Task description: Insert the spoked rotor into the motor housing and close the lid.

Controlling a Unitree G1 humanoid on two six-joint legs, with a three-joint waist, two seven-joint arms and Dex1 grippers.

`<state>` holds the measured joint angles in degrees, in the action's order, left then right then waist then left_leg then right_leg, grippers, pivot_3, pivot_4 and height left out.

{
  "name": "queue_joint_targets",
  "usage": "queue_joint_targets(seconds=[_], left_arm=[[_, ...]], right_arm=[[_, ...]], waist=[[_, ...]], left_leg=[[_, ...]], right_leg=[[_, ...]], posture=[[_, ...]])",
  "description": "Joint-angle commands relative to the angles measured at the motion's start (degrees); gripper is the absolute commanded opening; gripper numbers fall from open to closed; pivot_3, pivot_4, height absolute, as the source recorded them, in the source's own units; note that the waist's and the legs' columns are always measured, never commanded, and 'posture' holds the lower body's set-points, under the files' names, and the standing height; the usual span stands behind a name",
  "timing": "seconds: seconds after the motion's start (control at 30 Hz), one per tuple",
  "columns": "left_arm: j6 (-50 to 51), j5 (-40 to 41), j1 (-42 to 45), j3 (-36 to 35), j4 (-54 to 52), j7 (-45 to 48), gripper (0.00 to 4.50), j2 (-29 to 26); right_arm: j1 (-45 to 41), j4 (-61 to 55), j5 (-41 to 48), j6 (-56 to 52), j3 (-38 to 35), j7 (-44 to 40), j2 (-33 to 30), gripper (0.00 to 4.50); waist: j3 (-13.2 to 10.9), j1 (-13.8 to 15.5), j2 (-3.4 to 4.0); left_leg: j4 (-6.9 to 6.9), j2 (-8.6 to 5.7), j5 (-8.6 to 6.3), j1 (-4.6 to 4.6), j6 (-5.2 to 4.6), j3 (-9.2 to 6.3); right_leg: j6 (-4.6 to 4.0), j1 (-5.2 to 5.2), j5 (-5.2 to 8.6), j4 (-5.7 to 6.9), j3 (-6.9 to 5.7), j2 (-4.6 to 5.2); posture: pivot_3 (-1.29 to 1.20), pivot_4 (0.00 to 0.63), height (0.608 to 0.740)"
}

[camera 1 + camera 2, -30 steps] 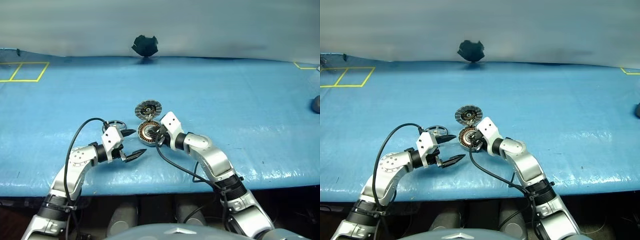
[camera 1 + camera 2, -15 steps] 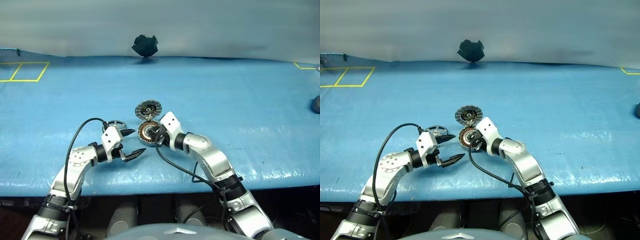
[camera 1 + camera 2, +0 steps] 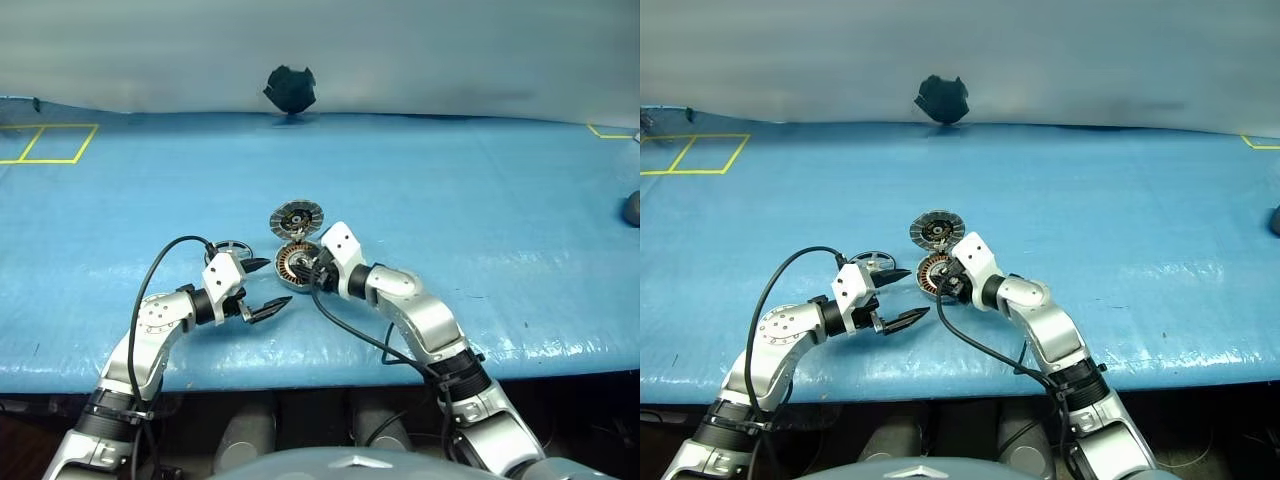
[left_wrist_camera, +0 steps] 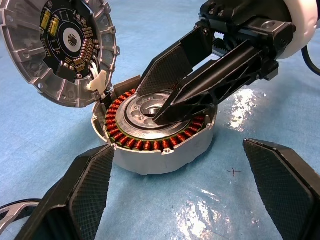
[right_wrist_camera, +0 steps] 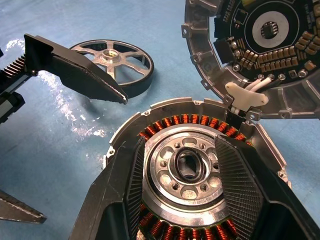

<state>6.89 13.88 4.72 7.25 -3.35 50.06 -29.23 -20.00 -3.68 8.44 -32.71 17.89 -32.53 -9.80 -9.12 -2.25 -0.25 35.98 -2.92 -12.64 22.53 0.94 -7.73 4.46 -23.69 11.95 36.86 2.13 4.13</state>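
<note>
Resting on blue table (image 3: 480,190): motor housing (image 4: 160,135), lid (image 4: 55,47) swung up | R hand (image 4: 167,107) fingers apart over hub | L hand (image 3: 268,287) spread wide | spoked rotor (image 5: 112,62) flat beside housing

Blue tabletop (image 3: 480,180) with yellow square outlines (image 3: 45,142). Silver motor housing (image 4: 160,145) ringed by copper-orange windings. Grey lid (image 4: 57,50), ribbed rim, dark centre. Silver spoked rotor (image 5: 117,62). Black, cross-hatched gripper fingers (image 4: 280,187).
</note>
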Motion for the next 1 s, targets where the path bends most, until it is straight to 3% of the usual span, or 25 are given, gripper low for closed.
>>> queue_joint_targets(seconds=[0.03,0.2,1.0], left_arm=[[-1.32,-0.08,0.19,-0.77,-0.27,-0.09,4.5,0.08],[-1.37,-0.24,0.13,-0.7,-0.25,-0.16,4.5,0.13],[-1.22,-0.61,0.0,-0.65,-0.08,-0.69,4.5,0.11]], right_arm=[[-0.67,-2.41,1.48,0.88,-1.42,-0.21,0.68,1.7],[-0.59,-0.85,1.92,1.16,-1.95,0.14,1.23,0.07],[0.64,3.02,-1.52,0.94,0.05,1.79,1.22,0.02]], waist=[[0.0,0.01,0.0],[0.0,-0.02,0.0],[0.01,0.0,0.01]], left_leg=[[0.0,0.0,0.0,0.0,0.0,0.0],[0.0,0.0,0.0,0.0,0.0,0.0],[0.01,0.19,0.05,-0.08,0.08,0.03]], right_leg=[[0.0,0.0,0.0,0.0,0.0,0.0],[0.0,0.0,0.0,0.0,0.0,-0.01],[0.09,0.05,0.02,0.01,0.01,-0.17]], posture=[[0.0,0.15,0.74],[0.0,0.15,0.74],[0.0,0.15,0.74]])
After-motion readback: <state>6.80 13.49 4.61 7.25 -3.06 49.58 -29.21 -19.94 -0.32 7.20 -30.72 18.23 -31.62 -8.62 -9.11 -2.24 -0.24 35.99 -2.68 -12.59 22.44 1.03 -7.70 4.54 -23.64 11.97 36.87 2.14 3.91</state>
